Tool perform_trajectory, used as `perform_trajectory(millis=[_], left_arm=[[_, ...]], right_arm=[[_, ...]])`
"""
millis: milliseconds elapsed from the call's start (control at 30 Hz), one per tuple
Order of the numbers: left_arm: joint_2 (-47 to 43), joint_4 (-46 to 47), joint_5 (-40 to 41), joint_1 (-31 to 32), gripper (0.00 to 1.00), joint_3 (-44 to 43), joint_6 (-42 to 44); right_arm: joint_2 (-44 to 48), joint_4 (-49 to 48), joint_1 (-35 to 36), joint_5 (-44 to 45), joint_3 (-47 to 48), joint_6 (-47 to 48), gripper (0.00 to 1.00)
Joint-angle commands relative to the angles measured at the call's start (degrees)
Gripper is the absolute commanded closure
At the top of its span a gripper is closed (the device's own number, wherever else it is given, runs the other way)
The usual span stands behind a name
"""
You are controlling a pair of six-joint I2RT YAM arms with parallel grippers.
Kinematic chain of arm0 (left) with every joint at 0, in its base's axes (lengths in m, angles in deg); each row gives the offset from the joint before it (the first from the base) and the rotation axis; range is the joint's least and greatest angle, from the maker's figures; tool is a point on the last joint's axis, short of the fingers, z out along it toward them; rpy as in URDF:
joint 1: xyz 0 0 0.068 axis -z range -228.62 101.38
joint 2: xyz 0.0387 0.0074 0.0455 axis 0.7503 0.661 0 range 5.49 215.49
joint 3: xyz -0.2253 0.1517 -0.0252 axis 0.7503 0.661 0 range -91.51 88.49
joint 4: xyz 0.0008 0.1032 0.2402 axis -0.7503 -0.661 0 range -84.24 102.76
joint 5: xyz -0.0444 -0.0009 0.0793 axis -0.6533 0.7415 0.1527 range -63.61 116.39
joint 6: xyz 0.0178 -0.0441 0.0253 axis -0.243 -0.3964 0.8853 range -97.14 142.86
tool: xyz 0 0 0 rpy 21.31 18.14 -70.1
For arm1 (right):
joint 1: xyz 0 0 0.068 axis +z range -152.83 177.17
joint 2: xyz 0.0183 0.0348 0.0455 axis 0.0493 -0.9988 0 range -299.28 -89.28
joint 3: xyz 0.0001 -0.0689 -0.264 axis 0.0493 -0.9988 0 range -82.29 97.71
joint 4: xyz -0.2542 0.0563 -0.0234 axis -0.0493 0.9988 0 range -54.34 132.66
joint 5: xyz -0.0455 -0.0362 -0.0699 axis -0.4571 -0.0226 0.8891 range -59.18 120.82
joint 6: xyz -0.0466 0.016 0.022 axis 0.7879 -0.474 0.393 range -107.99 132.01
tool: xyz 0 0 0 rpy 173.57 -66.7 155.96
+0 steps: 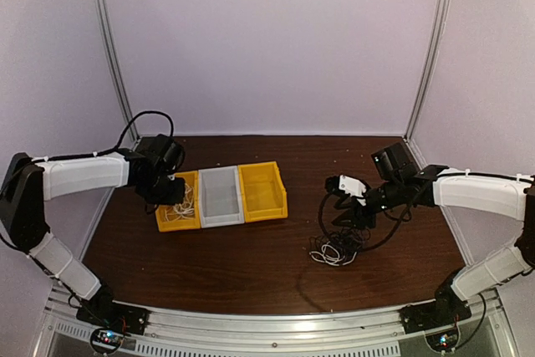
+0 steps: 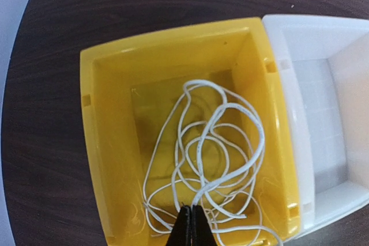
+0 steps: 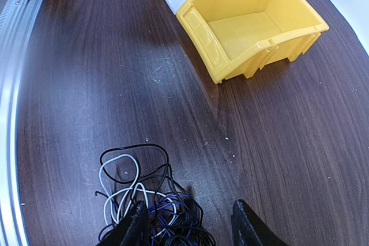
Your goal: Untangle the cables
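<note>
Cables (image 3: 158, 205) partly cut off at frame edge under right pincer (image 3: 190, 203).

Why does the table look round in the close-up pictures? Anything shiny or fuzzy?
Left wrist view: the lens bends the table edge into a curve; the white cable is sharp. Right wrist view: same bending, plus a pale sheen on the wood. Top external view: dim, soft, glare on the metal rail.
</note>
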Motion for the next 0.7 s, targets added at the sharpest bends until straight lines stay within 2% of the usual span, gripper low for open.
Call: perform_trajectory(millis=[0,300,500,600,667], left_arm=[[4.38,-1.17,1.78,-0.31,1.0,-1.98,-2.87],[5.6,-0.62,0.23,-0.28,1.0,-4.51,-0.98],[1.29,-4.64,0.94,-0.32,0.63,-7.16,0.15],[-0.55,-8.09,2.27,-0.32,0.5,-9.25,0.4],[-2.15,-9.83,2.86,-0.32,0.46,-10.64,0.79]], right_arm=[[-0.09,0.66,-0.02,0.76,0.74,0.48,0.5],[-0.26,0.66,-0.04,0.86,0.7,0.49,0.5],[-0.35,0.75,-0.05,0.83,0.87,0.49,0.5],[-0.19,0.78,-0.02,1.01,0.87,0.49,0.5],[0.02,0.79,-0.02,1.03,0.94,0.49,0.5]])
